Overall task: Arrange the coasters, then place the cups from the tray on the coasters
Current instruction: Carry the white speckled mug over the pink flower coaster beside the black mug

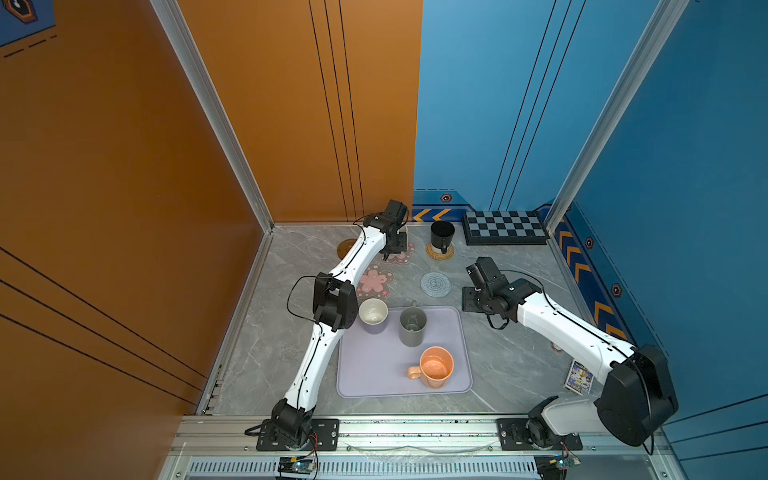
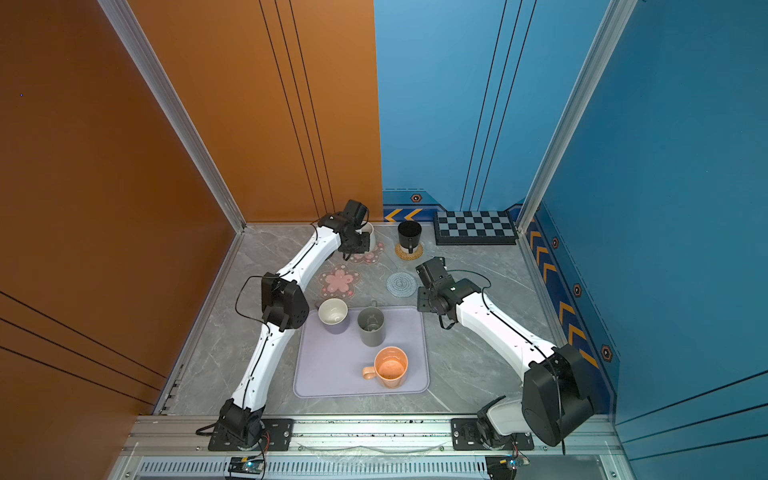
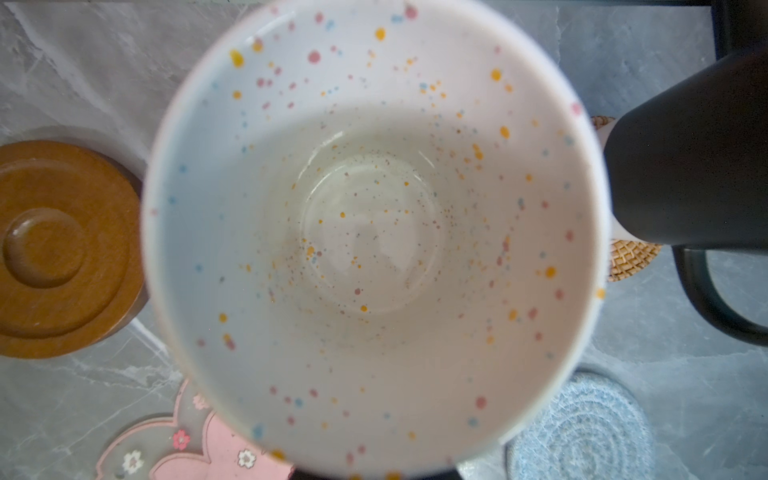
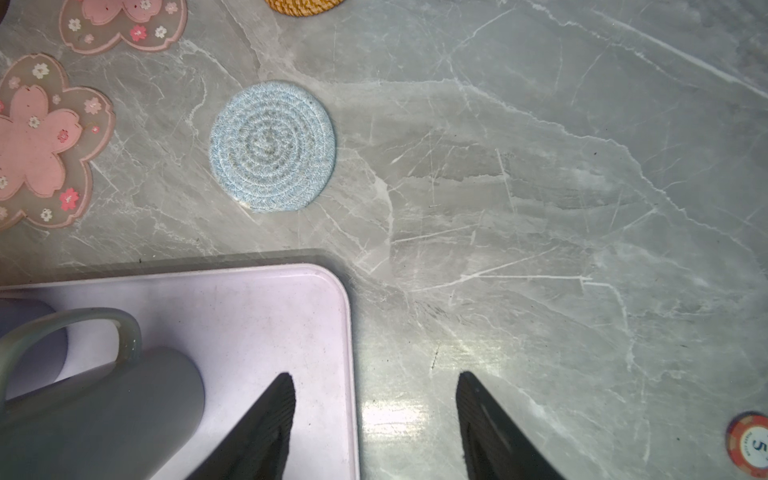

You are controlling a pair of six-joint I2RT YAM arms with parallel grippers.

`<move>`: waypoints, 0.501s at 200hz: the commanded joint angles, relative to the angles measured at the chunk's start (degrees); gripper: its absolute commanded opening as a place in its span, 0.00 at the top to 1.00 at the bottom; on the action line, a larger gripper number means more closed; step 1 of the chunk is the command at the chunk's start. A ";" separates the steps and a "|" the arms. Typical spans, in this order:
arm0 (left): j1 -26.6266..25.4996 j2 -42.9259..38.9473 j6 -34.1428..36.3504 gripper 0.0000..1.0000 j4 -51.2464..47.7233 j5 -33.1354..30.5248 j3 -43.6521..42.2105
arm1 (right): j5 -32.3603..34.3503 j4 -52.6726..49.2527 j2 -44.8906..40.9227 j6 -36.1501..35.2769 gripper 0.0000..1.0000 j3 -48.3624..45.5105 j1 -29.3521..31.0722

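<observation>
Over the far pink coaster (image 1: 405,255), left gripper (image 1: 394,246) clamps the speckled cup (image 3: 374,232); right gripper (image 4: 375,384) open, empty.

- Poker chip (image 4: 750,444), red-orange, on the tabletop: numeral "5" at its centre; the small lettering around it is too blurred to read.
- Chevron arrows (image 1: 423,215), orange, on the blue band along the foot of the back wall; more on the side wall's band.
- Hexagon emblem (image 1: 446,198) above them: no legible text.
- Printed card (image 1: 578,376): wording unreadable.
</observation>
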 commanded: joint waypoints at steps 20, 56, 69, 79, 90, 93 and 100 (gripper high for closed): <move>1.29 -0.22 1.27 1.00 3.49 0.51 2.94 | -0.16 0.35 0.06 0.21 0.36 -1.43 -0.54; 1.32 0.44 2.49 1.00 3.46 0.17 3.83 | -0.49 1.05 0.54 0.29 0.36 -1.52 -0.58; 1.27 0.68 2.49 1.00 3.43 0.01 3.94 | -0.89 1.23 0.83 0.46 0.36 -1.52 -0.58; 1.23 1.09 2.66 1.00 3.46 0.11 4.19 | -1.16 1.31 0.94 0.67 0.35 -1.37 -0.58; 1.18 1.64 2.60 1.00 3.43 -0.05 4.56 | -1.62 1.61 0.96 1.14 0.36 -1.41 -0.58; 1.22 1.83 2.58 1.00 3.45 0.02 4.69 | -1.84 1.73 0.94 1.24 0.35 -1.38 -0.58; 1.22 2.17 2.34 1.00 3.51 0.03 4.82 | -2.28 2.12 0.86 1.50 0.35 -1.49 -0.58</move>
